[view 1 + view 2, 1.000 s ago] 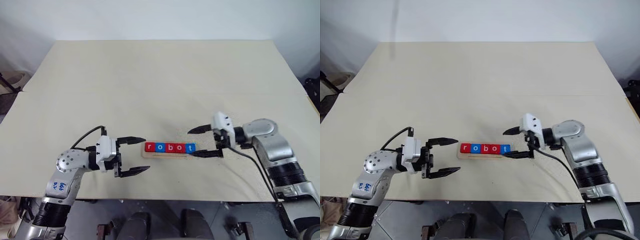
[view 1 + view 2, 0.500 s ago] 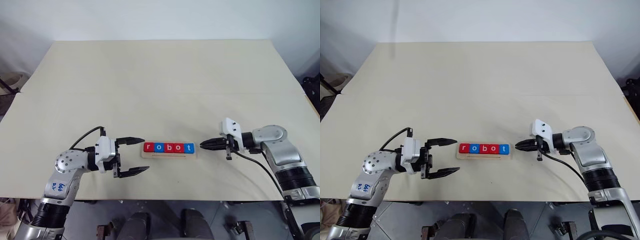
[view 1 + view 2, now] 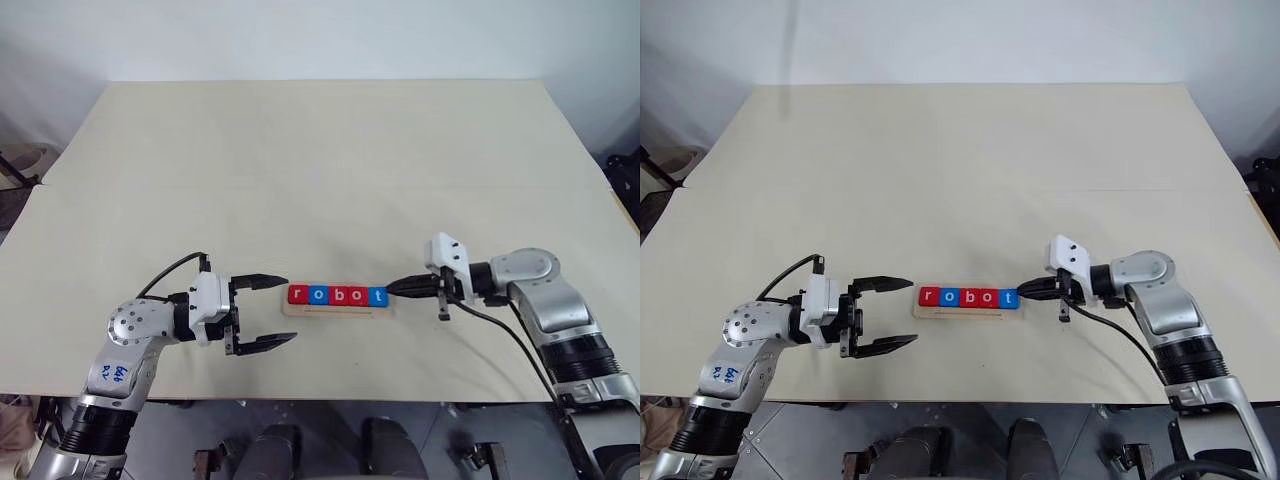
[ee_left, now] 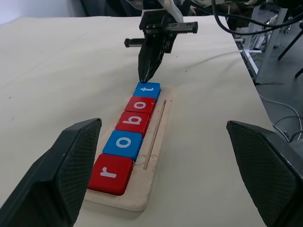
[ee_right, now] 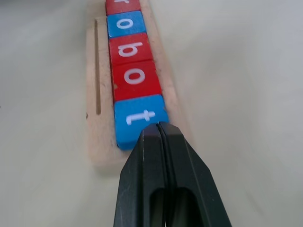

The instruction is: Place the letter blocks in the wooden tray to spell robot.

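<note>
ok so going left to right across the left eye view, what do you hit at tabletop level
left gripper, open → red r block → blue o block → red b block → red o block → blue t block → right gripper, shut, its tip at the t end of the wooden tray.

a robotics lab or test room: a wide, plain beige tabletop (image 3: 320, 170) stands against a bare white wall (image 3: 320, 35). past the table's near edge, loose black cables (image 4: 246, 28) and grey metal frame legs (image 4: 265, 45) crowd a grey floor (image 4: 284, 80).
</note>
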